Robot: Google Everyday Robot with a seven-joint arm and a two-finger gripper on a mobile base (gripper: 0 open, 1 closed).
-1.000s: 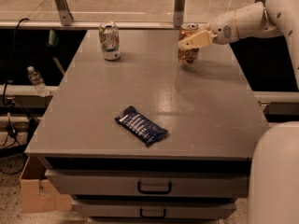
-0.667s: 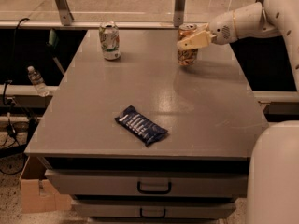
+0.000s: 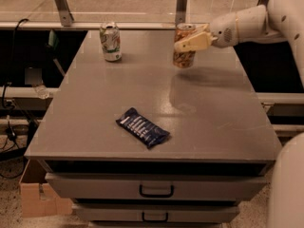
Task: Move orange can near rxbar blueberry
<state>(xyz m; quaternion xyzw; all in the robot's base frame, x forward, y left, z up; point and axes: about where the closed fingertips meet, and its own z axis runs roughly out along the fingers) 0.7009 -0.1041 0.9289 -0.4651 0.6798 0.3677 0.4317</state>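
I see my end effector (image 3: 186,42) over the far right part of the tabletop (image 3: 213,122). It is closed around the orange can (image 3: 184,59). One pale finger (image 3: 192,42) lies across the front of the can, near its top. The can stands up straight. I cannot tell if its bottom sits on the tabletop or hangs just above it. My white arm (image 3: 256,20) reaches in from the right side.

The rxbar blueberry (image 3: 142,127) lies flat near the front edge, a bit left of the middle, turned at a slant. It is well apart from the orange can. Only bare grey tabletop lies between the two.

A white-and-green can (image 3: 110,42) stands upright near the far left corner, well apart from the orange can and from the bar.

The tabletop is grey, smooth and a little shiny, and a dim patch shows on it under the orange can. Below the tabletop are two drawers, each with a dark handle (image 3: 156,190). A cardboard box (image 3: 35,194) sits on the floor at the front left. Dark cables (image 3: 9,127) hang on the left side. Behind the tabletop two metal posts (image 3: 61,4) stand up, with pale floor past them. A round white part of my robot (image 3: 289,184) fills the lower right corner.
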